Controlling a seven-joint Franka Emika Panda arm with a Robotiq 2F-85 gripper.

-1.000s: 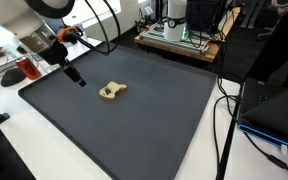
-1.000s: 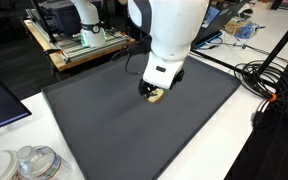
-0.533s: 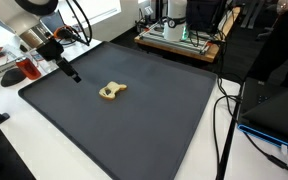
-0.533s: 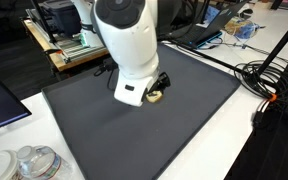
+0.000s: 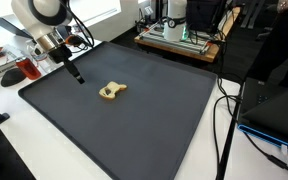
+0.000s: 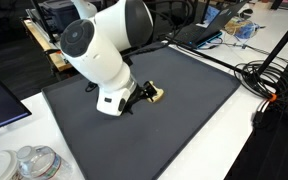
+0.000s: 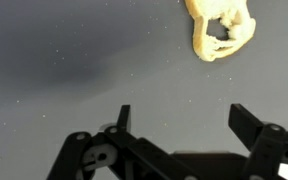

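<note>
The tan piece [image 5: 111,91] lies flat on the dark mat [image 5: 134,130], in the far-left part of it, well inside the mat's edges. It is small, lumpy and pale, with a hole through one end; it looks like bread.

My gripper [image 5: 77,77] stands to the left of the tan piece in an exterior view, near it but not touching it. The fingers point down at the mat on a slant. In an exterior view from the opposite side, the gripper [image 6: 134,100] is just beside the tan piece [image 6: 155,95], and my white wrist housing covers the mat to its left.

In the wrist view the tan piece [image 7: 222,28] sits at the top right, beyond the fingertips and off to the side of the right finger. It is not between the fingers. My gripper [image 7: 182,120] is released: the jaws stand wide apart with only bare mat between them, and they grasp nothing.

Outward from the mat:
- A white table [image 5: 4,140] carries the mat.
- A red object [image 5: 29,68] stands past the mat's far-left edge.
- A wooden rack [image 5: 179,38] with equipment stands at the far side.
- Cables [image 5: 224,110] run along the right edge.
</note>
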